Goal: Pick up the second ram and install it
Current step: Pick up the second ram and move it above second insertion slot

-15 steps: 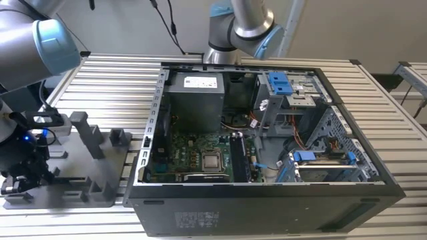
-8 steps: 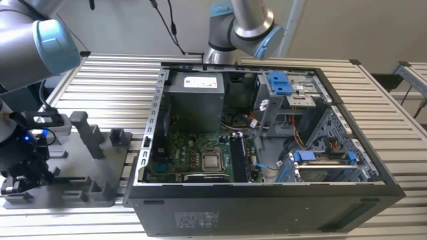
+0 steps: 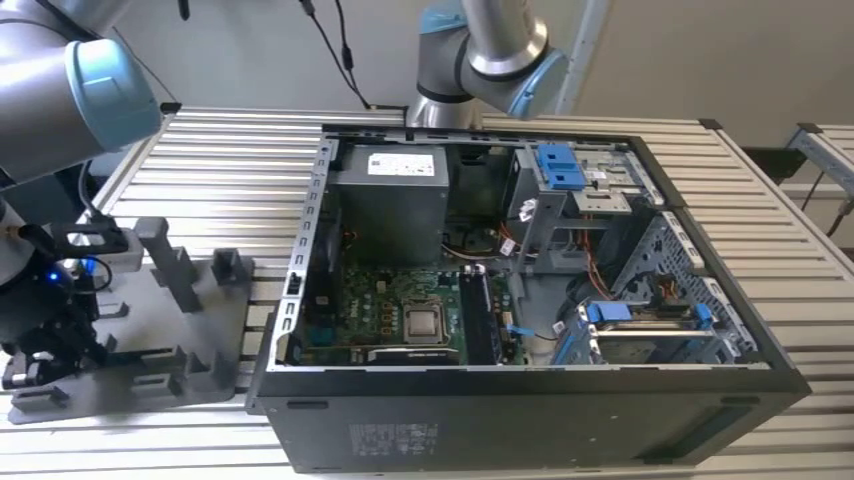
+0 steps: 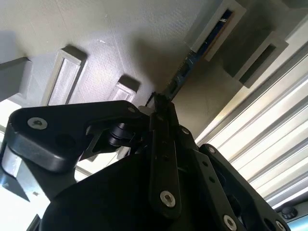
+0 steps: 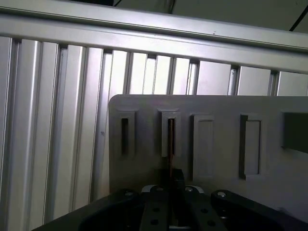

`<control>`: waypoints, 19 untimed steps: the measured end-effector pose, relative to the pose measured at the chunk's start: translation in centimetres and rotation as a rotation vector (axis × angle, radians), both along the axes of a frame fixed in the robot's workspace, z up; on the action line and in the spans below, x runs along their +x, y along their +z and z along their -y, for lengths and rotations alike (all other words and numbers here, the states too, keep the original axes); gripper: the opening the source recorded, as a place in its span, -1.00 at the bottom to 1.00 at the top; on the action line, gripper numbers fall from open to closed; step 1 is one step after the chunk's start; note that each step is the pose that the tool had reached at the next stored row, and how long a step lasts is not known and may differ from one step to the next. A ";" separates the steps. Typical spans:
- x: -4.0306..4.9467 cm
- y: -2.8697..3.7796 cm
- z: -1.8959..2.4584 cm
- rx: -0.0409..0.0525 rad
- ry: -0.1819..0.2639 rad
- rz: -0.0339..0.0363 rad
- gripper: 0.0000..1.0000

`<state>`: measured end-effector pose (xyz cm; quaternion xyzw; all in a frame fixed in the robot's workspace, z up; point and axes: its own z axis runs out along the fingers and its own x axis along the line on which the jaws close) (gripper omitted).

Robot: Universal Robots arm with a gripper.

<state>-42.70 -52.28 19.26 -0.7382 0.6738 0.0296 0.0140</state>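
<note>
While slotted, ram tight in tool

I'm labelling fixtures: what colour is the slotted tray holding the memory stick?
The tray is plain grey, clearest in the first wrist view.

The worktop is showing silver, striped with parallel ribs, and the tray is reading matte grey. The computer case is looking black, its motherboard green, and its drive clips bright blue. The second ram is showing dark with blue glints (coppery edge-on in the first wrist view), and the pincer is appearing black.
</note>
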 end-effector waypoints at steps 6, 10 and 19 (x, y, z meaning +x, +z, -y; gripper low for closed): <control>0.00 -0.02 0.01 0.0000 0.000 0.0000 -0.71; 0.00 0.29 0.01 0.0001 0.000 0.0001 -0.71; 0.00 1.99 0.00 0.0000 0.000 0.0000 -0.71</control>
